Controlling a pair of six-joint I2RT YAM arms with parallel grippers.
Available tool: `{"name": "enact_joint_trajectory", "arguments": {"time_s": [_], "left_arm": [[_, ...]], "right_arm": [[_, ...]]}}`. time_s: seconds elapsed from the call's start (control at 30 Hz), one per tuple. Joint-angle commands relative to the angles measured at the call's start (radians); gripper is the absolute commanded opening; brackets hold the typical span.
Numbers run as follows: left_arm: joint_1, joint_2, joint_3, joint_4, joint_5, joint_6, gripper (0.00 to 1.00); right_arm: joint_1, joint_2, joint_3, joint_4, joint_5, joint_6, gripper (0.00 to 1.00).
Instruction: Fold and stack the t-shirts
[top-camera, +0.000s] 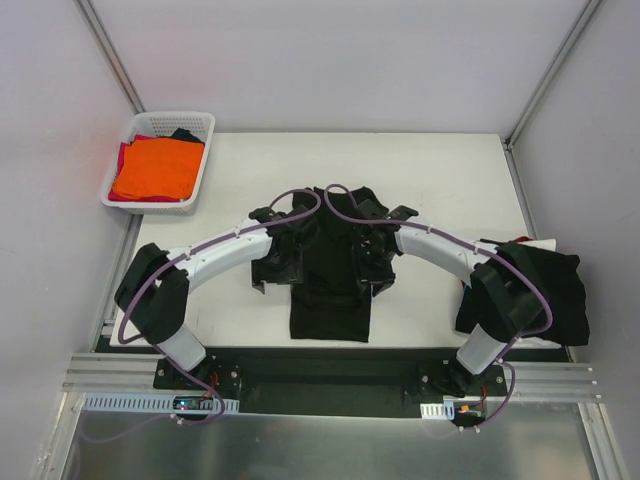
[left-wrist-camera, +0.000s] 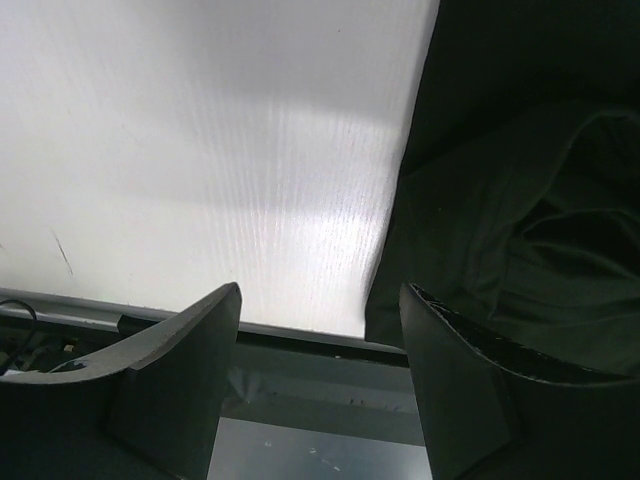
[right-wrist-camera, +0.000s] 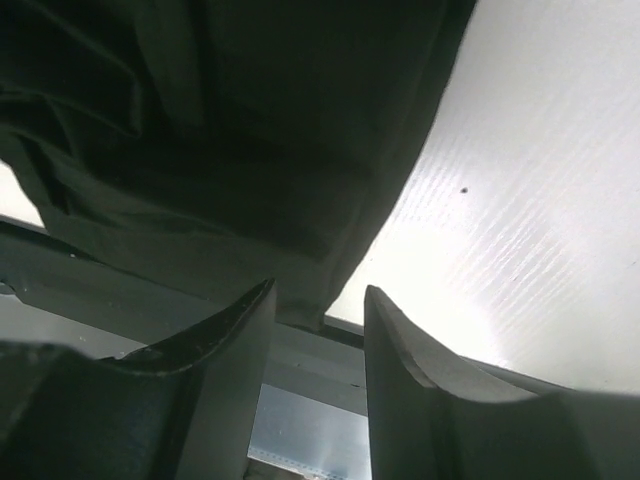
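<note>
A black t-shirt (top-camera: 330, 300) lies partly folded in the middle of the white table (top-camera: 440, 180), its lower half a narrow strip reaching toward the near edge. My left gripper (top-camera: 272, 268) hovers at its left side, and my right gripper (top-camera: 374, 272) at its right side. In the left wrist view the left gripper (left-wrist-camera: 320, 300) is open and empty, the black cloth (left-wrist-camera: 520, 200) just to the right of its right finger (left-wrist-camera: 450, 380). Seen from the right wrist, the right gripper (right-wrist-camera: 320, 295) is also open and empty, with the black cloth (right-wrist-camera: 230, 130) above and to its left.
A white lattice basket (top-camera: 200, 125) at the back left holds an orange t-shirt (top-camera: 155, 168) on top of red and dark cloth. A heap of black t-shirts (top-camera: 550, 285) lies at the table's right edge beside the right arm. The metal rail (top-camera: 330, 385) runs along the near edge.
</note>
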Motion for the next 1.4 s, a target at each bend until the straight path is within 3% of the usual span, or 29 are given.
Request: {"name": "enact_joint_trajectory", "arguments": {"time_s": [0.0,0.47,0.83,1.37], "left_arm": [[-0.005,-0.062,-0.037,-0.034,0.005,-0.059,0.65],[-0.077,-0.145,-0.128,-0.047,0.002,-0.149,0.65],[-0.094,-0.203,-0.126,-0.151,-0.024,-0.184,0.66],[-0.106,-0.122,-0.036,-0.162,-0.044,-0.164,0.66]], "right_arm": [[0.047,-0.048,0.056,-0.047,0.022,0.017,0.44],[0.127,-0.006,-0.034,0.067,0.031,0.054,0.43],[0.130,0.083,-0.008,0.136,0.020,0.024,0.43],[0.119,0.018,0.018,0.053,0.096,0.030,0.43]]}}
